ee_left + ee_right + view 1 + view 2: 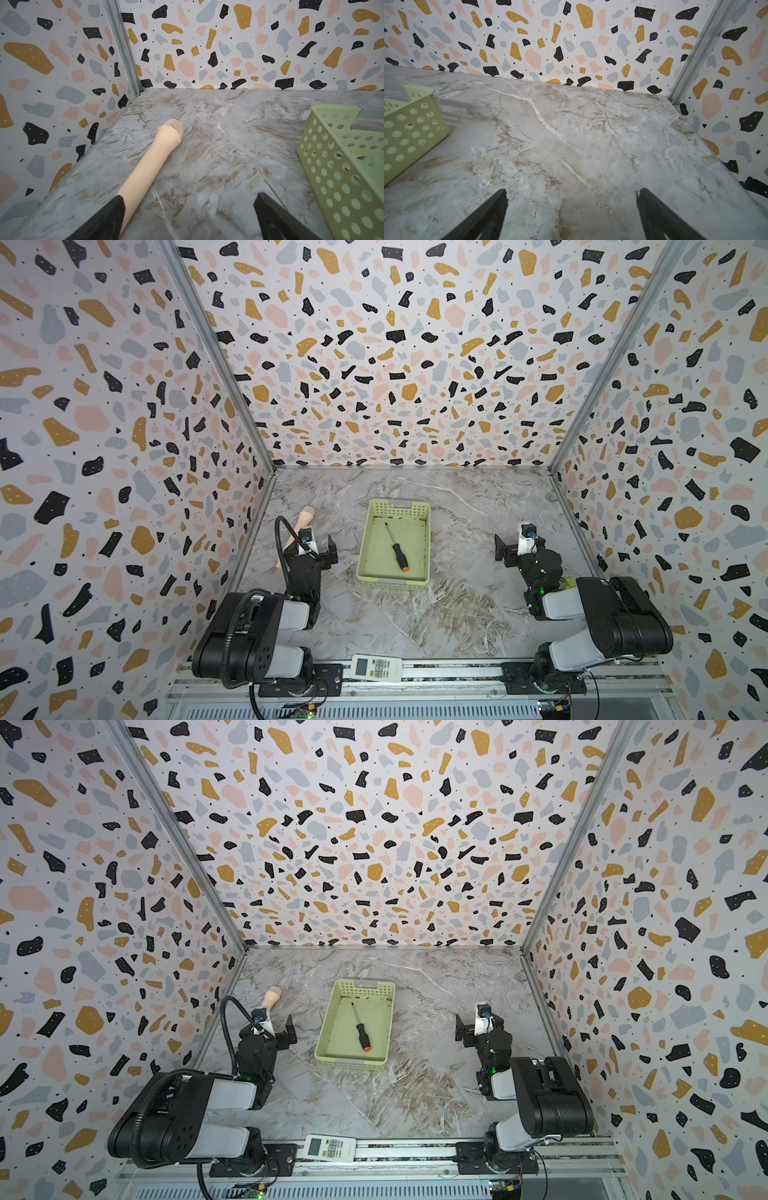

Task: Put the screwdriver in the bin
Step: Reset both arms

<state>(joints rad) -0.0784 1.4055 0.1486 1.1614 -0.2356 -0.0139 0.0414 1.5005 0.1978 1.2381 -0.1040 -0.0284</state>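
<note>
The screwdriver (396, 548) lies flat on the bottom of the bin (427, 531), slanted, orange cap toward the near wall, and you can see it there in both top views. Your left gripper (188, 218) has its fingers (112, 216) spread wide and holding nothing; the bin wall stands just outside one finger, and a tan stick (149, 162) runs past the other. Your right gripper (571, 216) is likewise wide apart and empty over the marble table (591, 135), the bin off to one side.

- A tan toy microphone (153, 158) with a mesh head lies on the marble table (457, 614), near the side wall.
- A white remote control (376, 668) rests on the front rail.
</note>
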